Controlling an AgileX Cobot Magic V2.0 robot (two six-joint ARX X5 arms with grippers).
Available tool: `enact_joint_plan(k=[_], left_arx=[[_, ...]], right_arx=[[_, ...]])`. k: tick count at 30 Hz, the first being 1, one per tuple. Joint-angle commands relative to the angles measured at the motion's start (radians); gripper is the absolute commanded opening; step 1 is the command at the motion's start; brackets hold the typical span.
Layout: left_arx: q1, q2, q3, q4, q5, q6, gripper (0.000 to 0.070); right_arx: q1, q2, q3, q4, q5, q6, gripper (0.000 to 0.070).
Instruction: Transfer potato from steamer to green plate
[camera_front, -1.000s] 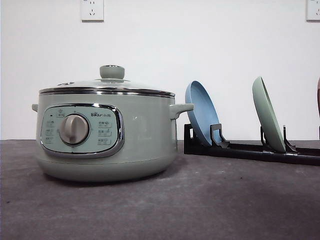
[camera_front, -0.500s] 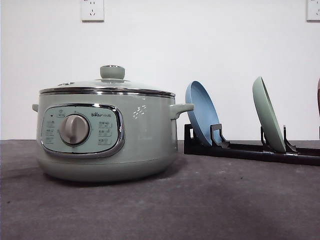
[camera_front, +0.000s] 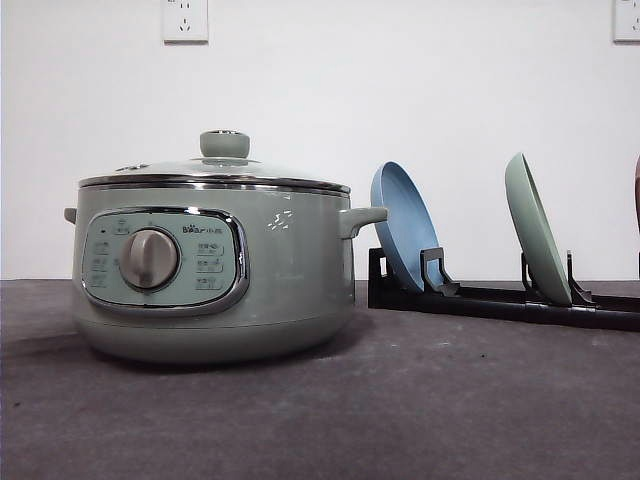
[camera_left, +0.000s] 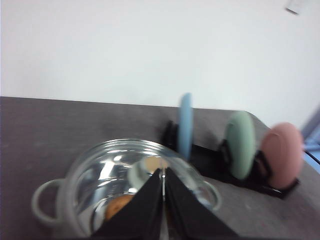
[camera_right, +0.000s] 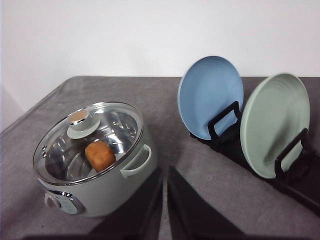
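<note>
The pale green steamer (camera_front: 290, 270) stands at the table's left with its glass lid (camera_front: 200, 170) on. Through the glass, the orange-brown potato (camera_right: 100, 155) lies inside the pot. The green plate (camera_front: 535, 230) stands on edge in a black rack (camera_front: 500, 300) at the right. My left gripper (camera_left: 163, 172) hovers above the lid, its fingers pressed together and holding nothing. My right gripper (camera_right: 165, 170) is shut and empty, above the table between the steamer (camera_right: 95, 165) and the green plate (camera_right: 272, 130).
A blue plate (camera_front: 405, 225) stands on edge in the same rack, between the steamer and the green plate. A pink plate (camera_left: 281, 155) stands past the green plate (camera_left: 241, 145). The dark grey tabletop (camera_front: 420, 400) ends at a white wall.
A small glint of reflected light has appeared on the steamer's side. Steamer, lid and plates have not moved.
</note>
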Motion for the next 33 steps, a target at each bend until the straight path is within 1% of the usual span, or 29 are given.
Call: enact_joint_plan(k=[1,4,9,13,22,23,24,26,27,29,31,32,33], left_arx=[[-0.010,0.028,0.051,-0.015,0.034,0.044,0.0000],[-0.027,0.072,0.115,-0.073,0.073,0.084,0.0000],[-0.058,0.123,0.205,-0.158,0.080,0.169,0.0000],[-0.077,0.146,0.241,-0.207,0.097,0.222,0.0000],[-0.093,0.147,0.241,-0.214,0.097,0.213,0.0001],[-0.093,0.147,0.241,-0.215,0.096,0.213,0.0023],[-0.093,0.147,0.241,-0.215,0.097,0.213,0.0065],[-0.093,0.147,0.241,-0.215,0.097,0.213,0.0171],[-0.093,0.147,0.241,-0.215,0.097,0.214,0.0224],[-0.093,0.147,0.241,-0.215,0.096,0.214,0.0346],[-0.093,0.147,0.241,-0.216,0.096,0.214,0.0459],[-0.093,0.147,0.241,-0.217,0.096,0.215,0.0539],[-0.093,0.147,0.241,-0.217,0.096,0.217,0.0601]], right_arx=[[0.005,0.027,0.043,-0.002,-0.011,-0.050,0.0003],[0.016,0.069,0.090,-0.018,-0.031,-0.068,0.0003],[0.041,0.128,0.144,-0.034,-0.100,-0.109,0.0002],[0.059,0.150,0.154,-0.035,-0.100,-0.114,0.0003],[0.065,0.154,0.154,-0.051,-0.099,-0.109,0.0003],[0.065,0.154,0.154,-0.057,-0.099,-0.109,0.0003],[0.065,0.154,0.154,-0.061,-0.100,-0.109,0.0004],[0.065,0.154,0.154,-0.061,-0.099,-0.100,0.0010],[0.065,0.154,0.154,-0.060,-0.099,-0.097,0.0037],[0.065,0.154,0.154,-0.060,-0.099,-0.097,0.0160],[0.065,0.154,0.154,-0.060,-0.099,-0.097,0.0346],[0.065,0.154,0.154,-0.060,-0.099,-0.097,0.0441],[0.065,0.154,0.154,-0.060,-0.098,-0.097,0.0517]])
